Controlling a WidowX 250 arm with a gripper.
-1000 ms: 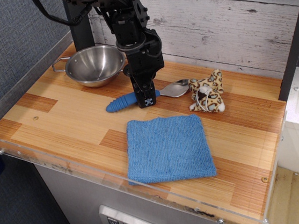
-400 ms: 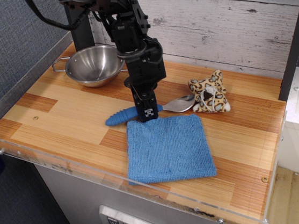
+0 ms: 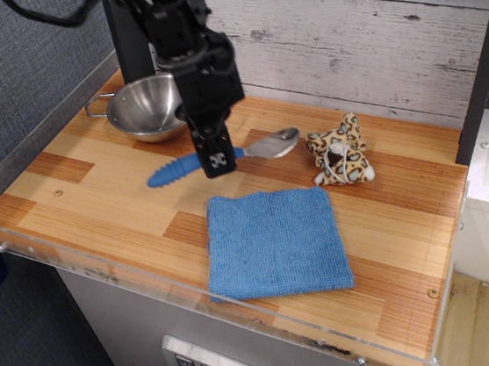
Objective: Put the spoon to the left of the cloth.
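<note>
Wooden planks form the tabletop [image 3: 77, 189], with a pale board wall behind it. We see the spoon [image 3: 224, 157] held above the wood, blue handle pointing to about eight o'clock and silver bowl to about two o'clock, just beyond the far edge of the cloth [image 3: 274, 241]. The gripper [image 3: 216, 160] is clamped around the handle near its middle, jaws drawn in narrow on it; we think the spoon is lifted clear of the surface, though the angle makes the gap hard to judge. The cloth lies flat and square toward the near edge.

As we read it, the grasp is done and the carry is partway: the spoon sits at roughly eleven o'clock from the cloth, not yet beside it at nine o'clock. What we reckon is left is moving it nearer and leftward, lowering it onto the bare wood there, and letting go.

Counting outward: one spoon, one cloth, one leopard-spotted plush toy [image 3: 340, 152] at about one o'clock from the cloth, and one steel bowl [image 3: 146, 108] at the far left.
</note>
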